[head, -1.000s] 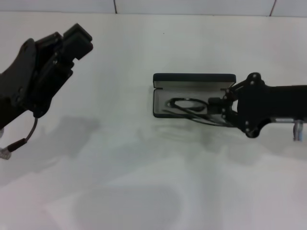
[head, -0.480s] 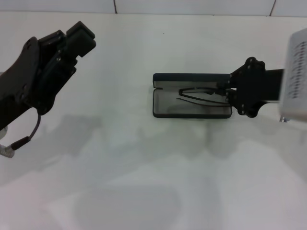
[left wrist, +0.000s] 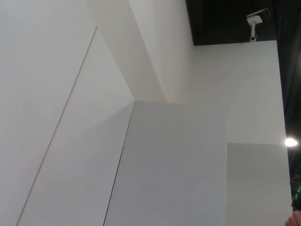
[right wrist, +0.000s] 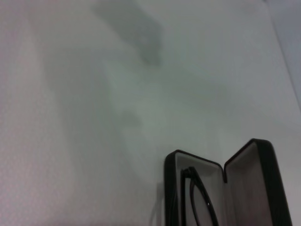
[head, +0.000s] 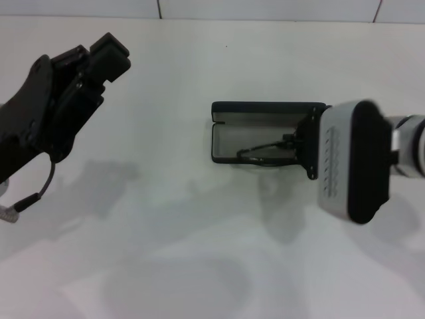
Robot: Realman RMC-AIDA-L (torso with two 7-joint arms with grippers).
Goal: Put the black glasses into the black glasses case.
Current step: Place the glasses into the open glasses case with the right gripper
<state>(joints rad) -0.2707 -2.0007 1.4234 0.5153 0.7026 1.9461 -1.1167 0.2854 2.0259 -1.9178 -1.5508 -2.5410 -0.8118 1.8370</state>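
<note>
Since the earlier head views, the right arm has rolled at the wrist: half a second ago its black linkage sat at the case's right end, and now a grey-and-black wrist housing faces the camera there, covering more of that end. The glasses have also shifted, from lying level across the tray to sitting lower and tilted toward the near wall.

Right tool [head: 300, 142] sits at the right end of the case [head: 265, 113], over the tray. Its fingers are partly hidden behind the wrist housing, but it is nearly closed, most likely gripping the glasses.

Glasses [head: 262, 151] lie inside the open case, in the tray's near half, with the frame reaching from mid-tray to the tool's tip. Contact between tool and frame is most likely. The right wrist view shows the glasses [right wrist: 200, 197] resting against the grey lining of the tray, with the case [right wrist: 256, 183] lid standing open beside it.

Case rests on the white worktop [head: 199, 246], lid raised on the far side.

Left tool [head: 99, 63] is held above the worktop at far left, well apart from the case; its fingers appear closed on nothing. The left wrist view shows only walls and ceiling.
</note>
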